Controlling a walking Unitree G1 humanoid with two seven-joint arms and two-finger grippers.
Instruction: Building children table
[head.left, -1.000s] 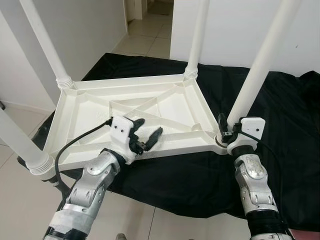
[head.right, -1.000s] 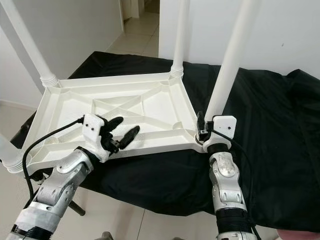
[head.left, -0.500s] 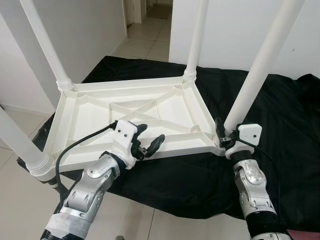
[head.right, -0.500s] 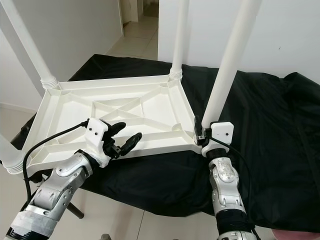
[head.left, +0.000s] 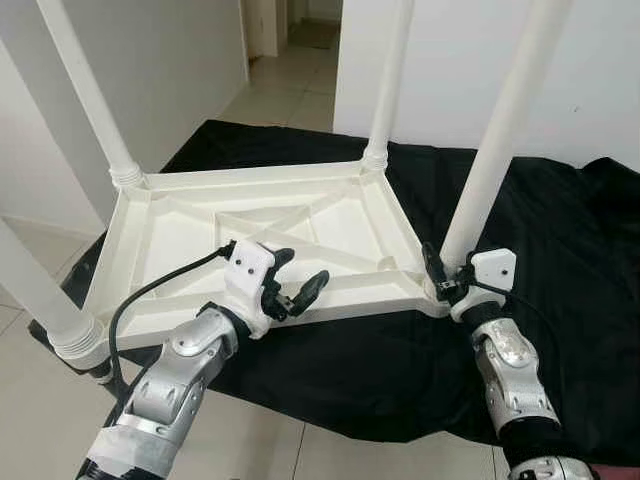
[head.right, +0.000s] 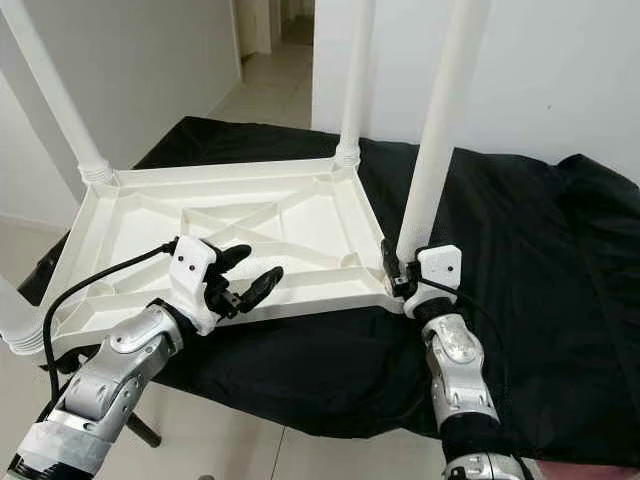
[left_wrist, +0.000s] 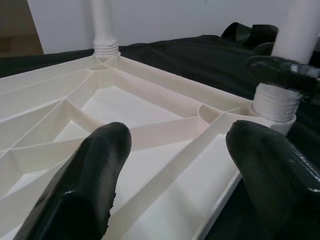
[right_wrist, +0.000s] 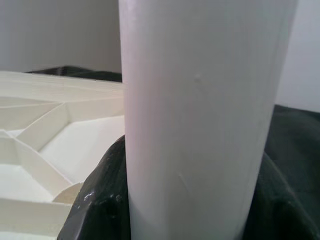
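**Gripping a leg of the upturned table**

Clamping the near right leg (head.left: 490, 170) just above its threaded base, the right end effector (head.left: 447, 281) had its fingers closed around it. The left end effector (head.left: 296, 283) hovered spread wide, holding nothing, over the near rim of the upturned table (head.left: 180, 225), which lay on a black cloth (head.left: 590, 260).

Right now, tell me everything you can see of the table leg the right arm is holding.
The near right leg is a plain white tube, plastic by its look, smooth and slightly glossy. It stands nearly upright, with a slight tilt, in the near right corner of the upturned tabletop, ending in a ribbed threaded collar at the socket. The right end effector is shut around it just above that collar.
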